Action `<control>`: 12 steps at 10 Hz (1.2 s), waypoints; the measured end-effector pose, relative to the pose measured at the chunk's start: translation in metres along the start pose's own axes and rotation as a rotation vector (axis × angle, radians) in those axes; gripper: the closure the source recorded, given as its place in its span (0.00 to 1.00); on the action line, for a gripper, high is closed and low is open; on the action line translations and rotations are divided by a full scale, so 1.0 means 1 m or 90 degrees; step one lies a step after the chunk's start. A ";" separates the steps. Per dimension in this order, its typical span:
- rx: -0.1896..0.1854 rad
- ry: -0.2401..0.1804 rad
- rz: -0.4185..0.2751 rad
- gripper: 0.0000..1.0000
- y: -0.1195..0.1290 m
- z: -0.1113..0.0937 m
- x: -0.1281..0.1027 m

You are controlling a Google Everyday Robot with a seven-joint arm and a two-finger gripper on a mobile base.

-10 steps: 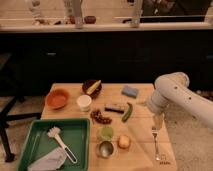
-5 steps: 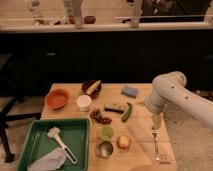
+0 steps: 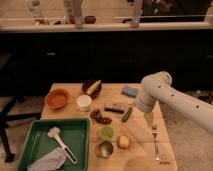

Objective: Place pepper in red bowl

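Observation:
The pepper is slim and dark green. It lies on the wooden table, right of centre and beside a brown bar. The red bowl is shallow and orange-red and sits at the table's left back corner, with nothing showing in it. My white arm reaches in from the right and bends down. Its gripper hangs just right of the pepper, a little above the table, and nothing shows in it.
A white cup, a dark brown bowl with a yellow item, a blue sponge, a dark red cluster, a light-green cup, a metal cup, a small yellow item and a fork lie on the table. A green tray holds a brush and cloth.
The gripper has shifted slightly left, closer to the pepper. Nothing on the table has moved.

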 end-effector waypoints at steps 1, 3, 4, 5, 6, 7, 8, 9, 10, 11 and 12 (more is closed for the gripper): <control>-0.001 -0.003 -0.007 0.07 -0.001 0.005 0.004; -0.009 -0.011 -0.017 0.07 -0.006 0.020 0.010; -0.014 -0.014 -0.019 0.07 -0.008 0.027 0.014; -0.019 -0.017 -0.020 0.07 -0.009 0.031 0.016; -0.026 -0.020 -0.023 0.07 -0.010 0.037 0.019; -0.031 -0.022 -0.025 0.07 -0.010 0.040 0.021; -0.035 -0.024 -0.026 0.07 -0.011 0.044 0.024; -0.039 -0.027 -0.026 0.07 -0.010 0.047 0.027; -0.044 -0.029 -0.026 0.07 -0.009 0.050 0.030; -0.050 -0.032 -0.026 0.07 -0.006 0.053 0.033; -0.056 -0.035 -0.028 0.07 -0.006 0.056 0.035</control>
